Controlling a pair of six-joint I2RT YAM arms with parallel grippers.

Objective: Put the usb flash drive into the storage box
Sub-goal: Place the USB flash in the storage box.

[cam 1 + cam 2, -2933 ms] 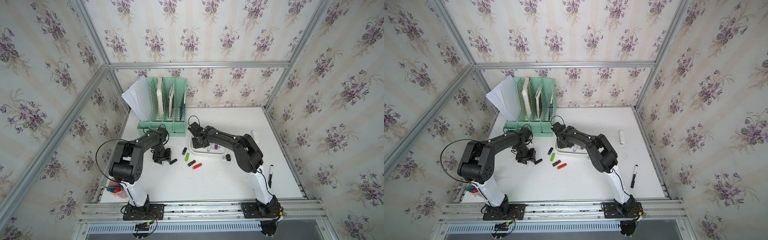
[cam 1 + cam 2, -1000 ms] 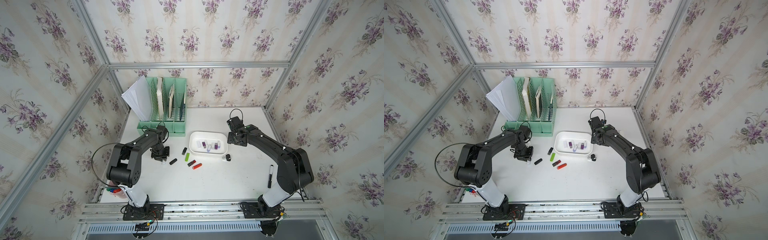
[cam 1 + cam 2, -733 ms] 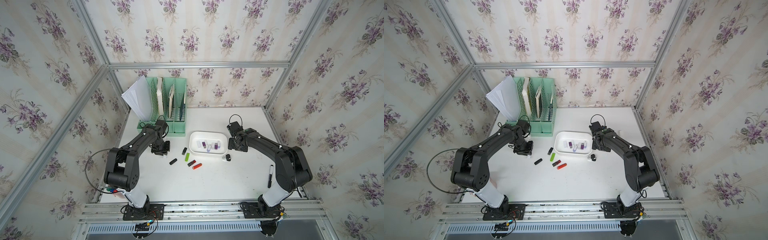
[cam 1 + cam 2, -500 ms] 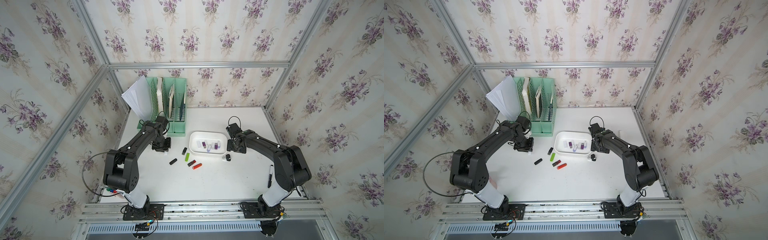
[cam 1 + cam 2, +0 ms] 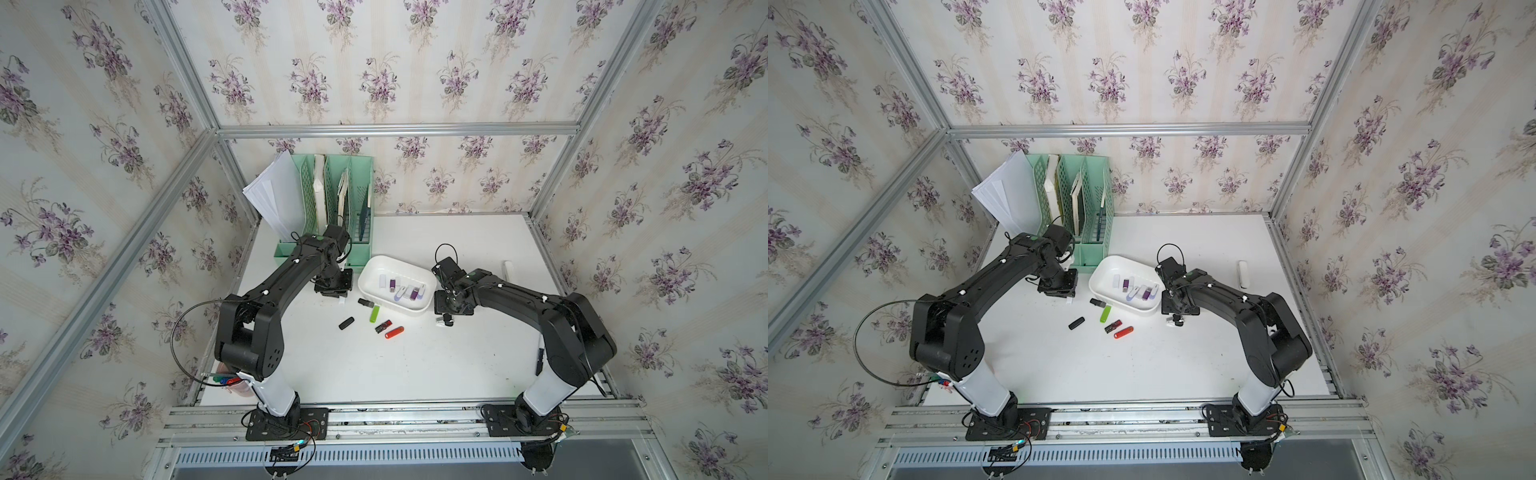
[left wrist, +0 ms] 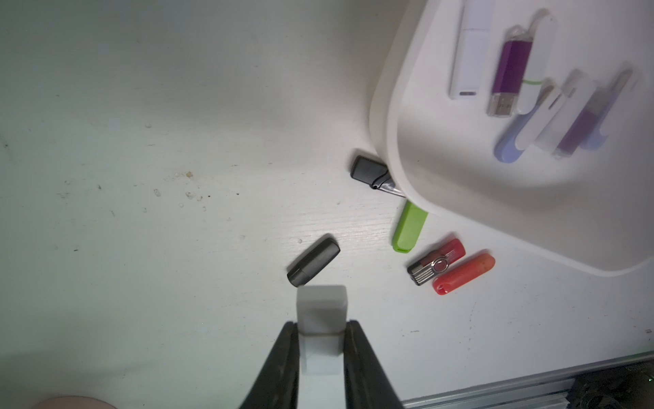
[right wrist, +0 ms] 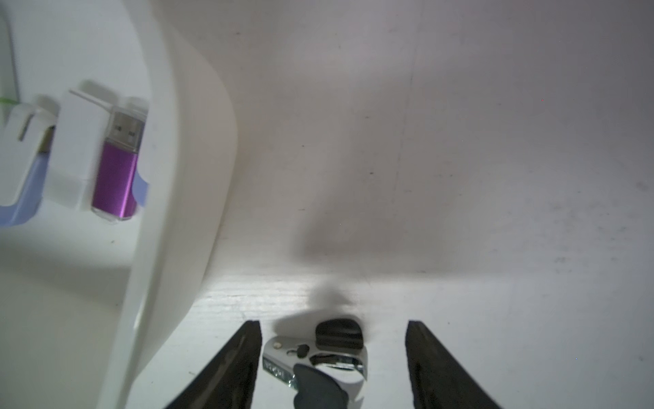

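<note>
- Our left gripper (image 6: 321, 327) is clamped on a white flash drive (image 6: 321, 306), held above the table (image 6: 177, 141) beside the storage box (image 6: 460, 198).
- Our right gripper (image 7: 332, 324) stands open, astride a silver-and-black drive (image 7: 311, 357) lying just beside the box.
- We see several drives inside the box, and loose drives (image 6: 408, 226) outside it.

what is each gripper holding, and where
Left gripper: white usb flash drive, pinched across its sides, one end sticking out. Right gripper: nothing; open astride a silver swivel flash drive.
</note>
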